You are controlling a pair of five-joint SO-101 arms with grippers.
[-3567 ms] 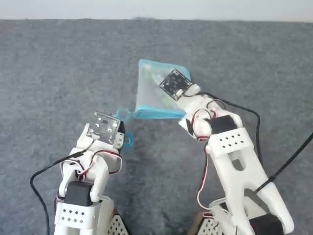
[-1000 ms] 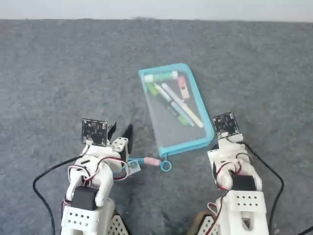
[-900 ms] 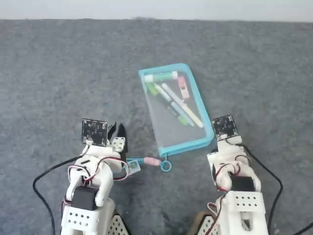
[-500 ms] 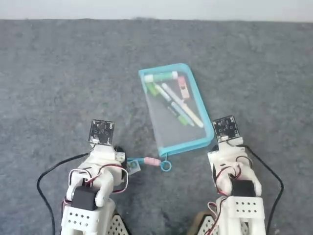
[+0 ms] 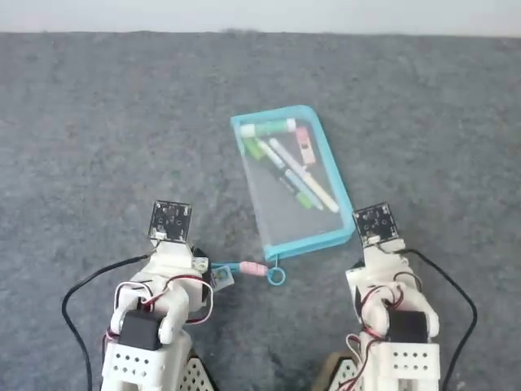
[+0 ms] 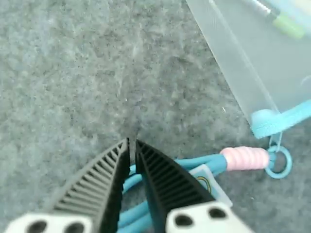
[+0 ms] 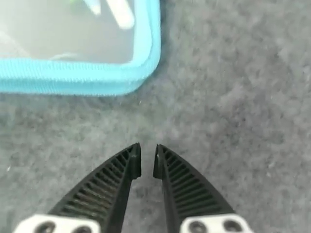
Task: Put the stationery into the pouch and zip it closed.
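Pouch (image 5: 297,208) lies flat on the counter (image 5: 98,122), ahead of both pincers and touched by neither.

Left pincer (image 6: 132,144): fingers drawn in to a thin slit, nothing between the tips. A teal cord (image 6: 199,164) passes just beneath its fingers. It lies slack on the counter and is not gripped. Along the cord, going away from the pincer, comes a pink bead (image 6: 244,158), then the zip pull (image 6: 275,141) at the pouch's near corner. Judgement: with the pull at the corner, the zip reads as fully closed. The cord has no tension on it, so nothing needs pulling.

Right pincer (image 7: 146,158): also narrowed to a small gap and empty, over bare counter. The pouch's teal border (image 7: 73,80) runs across ahead of its tips, near but apart, with its rounded corner just beyond them.

Farther out, the stationery (image 5: 286,159) shows through the clear wall. Pens and markers lie roughly lengthwise, bunched toward the end of the pouch farthest from both pincers. All the stationery I can see is inside.

Judgement: the pouch rests unsupported because no step calls for bracing it. Both pincers sit narrow and clear of it, which fits a finished task. The zip seam along the far edge is not checkable from here.
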